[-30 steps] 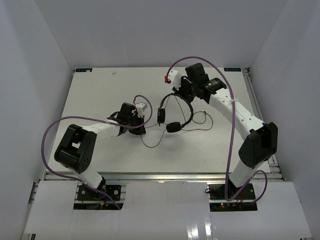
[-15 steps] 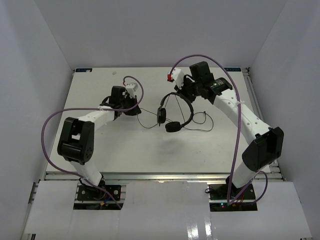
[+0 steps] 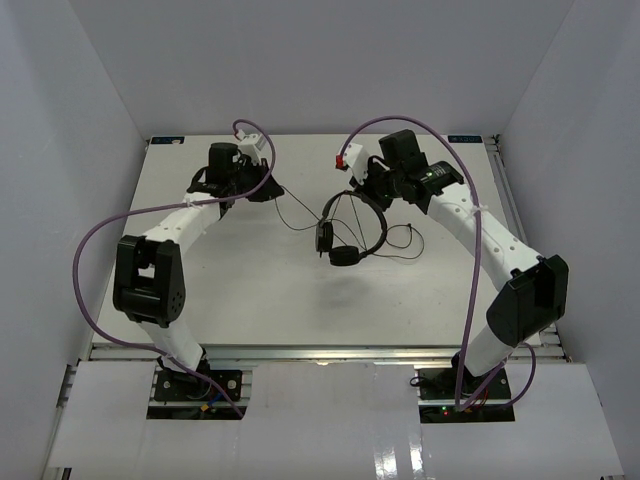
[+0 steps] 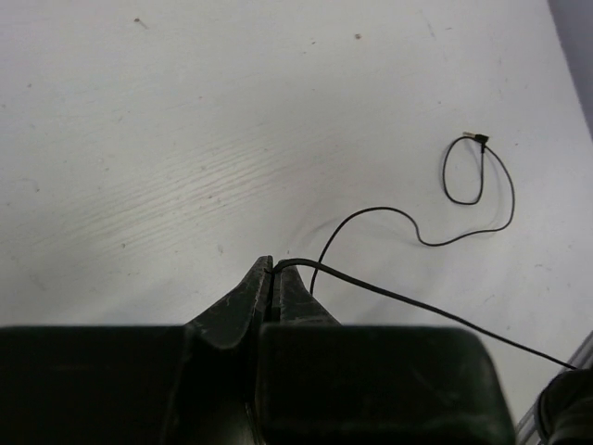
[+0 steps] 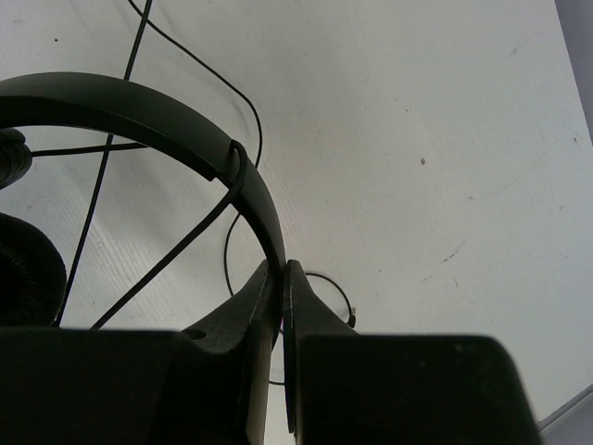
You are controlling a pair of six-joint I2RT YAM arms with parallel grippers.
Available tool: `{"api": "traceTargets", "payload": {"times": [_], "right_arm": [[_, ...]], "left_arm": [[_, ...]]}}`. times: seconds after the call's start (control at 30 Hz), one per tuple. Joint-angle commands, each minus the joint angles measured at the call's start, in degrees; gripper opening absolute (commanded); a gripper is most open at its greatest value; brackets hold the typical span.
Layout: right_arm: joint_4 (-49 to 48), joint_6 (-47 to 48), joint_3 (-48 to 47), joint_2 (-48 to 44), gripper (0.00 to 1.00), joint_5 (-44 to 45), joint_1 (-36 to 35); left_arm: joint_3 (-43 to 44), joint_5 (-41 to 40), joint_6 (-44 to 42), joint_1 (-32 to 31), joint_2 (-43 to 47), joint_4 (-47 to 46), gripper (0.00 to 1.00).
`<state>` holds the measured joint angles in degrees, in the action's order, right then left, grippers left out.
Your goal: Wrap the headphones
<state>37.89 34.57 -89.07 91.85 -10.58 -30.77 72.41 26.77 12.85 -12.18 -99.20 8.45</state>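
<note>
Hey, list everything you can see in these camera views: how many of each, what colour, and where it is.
headphones: one, black, middle of the table toward the far side, headband pinched in the right arm's jaws
cord: one, thin, black, runs from the headphones to the left arm's jaws, with slack loops on the table
plug: one, metal-tipped, at the cord's free end, on the table
table: one, white, under everything
walls: three, pale grey, left, far and right of the table
cables: two, purple, one looping along each arm
left arm: one, white and black, reaching far left, jaws shut on the cord
right arm: one, white and black, reaching far middle, jaws shut on the headband
</note>
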Motion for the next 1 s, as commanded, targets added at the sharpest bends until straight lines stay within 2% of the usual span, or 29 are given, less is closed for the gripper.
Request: {"api": "traceTargets", "payload": {"times": [0.0, 0.4, 0.63, 0.97], "right_arm": [[-2.2, 0.1, 0.7, -1.6, 0.08, 1.4, -0.9], [-5.9, 1.9, 3.5, 1.9, 0.08, 10.0, -4.1], [-6.4, 0.9, 0.9, 4.1, 0.08, 15.1, -4.8], [-5.5, 3.1, -2.4, 6.1, 0.08, 21.0, -4.8]], "left_arm": [[4.5, 6.1, 2.8, 0.5, 3.4, 0.7, 0.00], [13.4, 9.2, 4.8, 0.5, 7.3, 6.3, 0.00], [14.6, 13.2, 6.1, 0.5, 8.6, 7.6, 0.00], [14.0, 7.3, -3.4, 0.5, 12.9, 16.3, 0.00]]}}
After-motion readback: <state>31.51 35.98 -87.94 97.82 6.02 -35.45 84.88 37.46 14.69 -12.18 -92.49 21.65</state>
